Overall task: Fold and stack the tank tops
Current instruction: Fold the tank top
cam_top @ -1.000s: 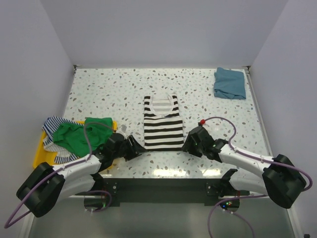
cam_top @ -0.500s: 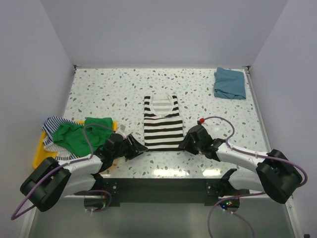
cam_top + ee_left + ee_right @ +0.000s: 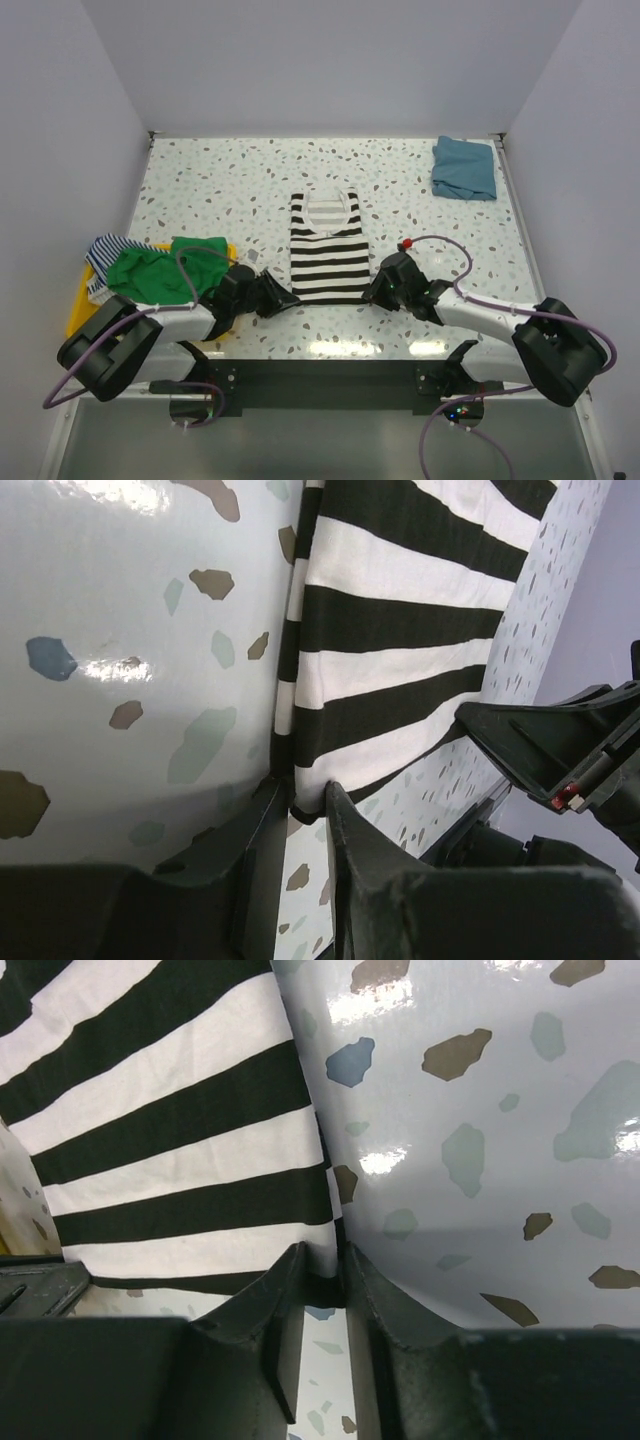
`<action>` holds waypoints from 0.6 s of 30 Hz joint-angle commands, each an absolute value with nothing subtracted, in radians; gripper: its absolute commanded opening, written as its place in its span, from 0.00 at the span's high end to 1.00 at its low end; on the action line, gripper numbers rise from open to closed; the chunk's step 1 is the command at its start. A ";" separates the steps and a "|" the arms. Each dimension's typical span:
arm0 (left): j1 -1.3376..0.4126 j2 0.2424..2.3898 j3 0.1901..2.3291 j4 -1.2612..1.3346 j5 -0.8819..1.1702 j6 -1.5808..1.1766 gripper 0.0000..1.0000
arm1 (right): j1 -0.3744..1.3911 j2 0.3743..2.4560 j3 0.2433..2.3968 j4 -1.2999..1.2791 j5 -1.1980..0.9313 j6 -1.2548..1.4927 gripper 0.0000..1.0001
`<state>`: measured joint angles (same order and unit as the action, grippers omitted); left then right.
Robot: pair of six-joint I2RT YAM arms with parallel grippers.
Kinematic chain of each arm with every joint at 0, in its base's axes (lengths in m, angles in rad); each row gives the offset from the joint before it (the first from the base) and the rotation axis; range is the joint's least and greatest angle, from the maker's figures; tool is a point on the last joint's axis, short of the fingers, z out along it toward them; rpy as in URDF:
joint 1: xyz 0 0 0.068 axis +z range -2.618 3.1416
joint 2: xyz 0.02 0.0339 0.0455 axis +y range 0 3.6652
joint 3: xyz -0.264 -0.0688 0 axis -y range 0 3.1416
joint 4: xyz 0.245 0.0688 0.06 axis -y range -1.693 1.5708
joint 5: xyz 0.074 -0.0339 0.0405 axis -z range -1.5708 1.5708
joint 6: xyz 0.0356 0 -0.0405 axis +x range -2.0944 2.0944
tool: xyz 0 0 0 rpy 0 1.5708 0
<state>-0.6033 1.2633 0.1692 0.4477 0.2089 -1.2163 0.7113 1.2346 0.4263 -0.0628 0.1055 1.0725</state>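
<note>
Your left pincer (image 3: 300,802) has its two fingers drawn in to a narrow slot, and the near left corner of the striped top (image 3: 327,262) sits in that slot. Your right pincer (image 3: 320,1268) shows the same on the near right corner. Both look clenched on the hem, though the wrist views are too tight to show how deep the cloth sits between the pads.

From both pincers the striped top lies straight ahead, flat on the speckled table (image 3: 220,190). Its long axis runs from the hem in your grip to the scooped neck at the far end. Each arm has its own corner, so neither is nearer; the coming move probably calls for carrying both corners away from you together, toward the neck, keeping the hem level.

The folded teal top (image 3: 464,168) rests well apart at the far right corner. The green top (image 3: 160,272) and a thin-striped one (image 3: 100,255) lie heaped at the left, over something yellow (image 3: 80,318).

No brand, label or writing can be read anywhere.
</note>
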 commanded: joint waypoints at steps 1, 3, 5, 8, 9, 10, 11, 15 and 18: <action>-0.615 1.318 0.207 0.319 0.166 -1.158 0.73 | 0.712 1.259 0.405 -0.120 0.133 1.052 0.76; -0.630 1.335 0.230 0.276 0.150 -1.132 0.82 | 0.710 1.252 0.416 -0.130 0.136 1.039 0.80; -0.638 1.339 0.255 0.253 0.140 -1.114 0.90 | 0.713 1.244 0.432 -0.153 0.141 1.011 0.87; -0.653 1.327 0.288 0.180 0.132 -1.077 1.00 | 0.713 1.229 0.449 -0.187 0.130 0.971 0.95; -0.661 1.321 0.294 0.137 0.132 -1.062 1.00 | 0.716 1.223 0.451 -0.193 0.123 0.962 0.97; -0.666 1.312 0.301 0.114 0.132 -1.052 1.00 | 0.719 1.206 0.453 -0.213 0.118 0.948 1.00; -0.670 1.284 0.302 0.088 0.129 -1.045 1.00 | 0.733 1.197 0.451 -0.224 0.112 0.942 1.00; -0.701 1.175 0.304 -0.108 0.120 -0.997 1.00 | 0.813 1.112 0.448 -0.308 0.138 0.942 1.00; -0.736 1.040 0.307 -0.259 0.098 -0.991 1.00 | 0.902 1.030 0.454 -0.385 0.170 0.968 1.00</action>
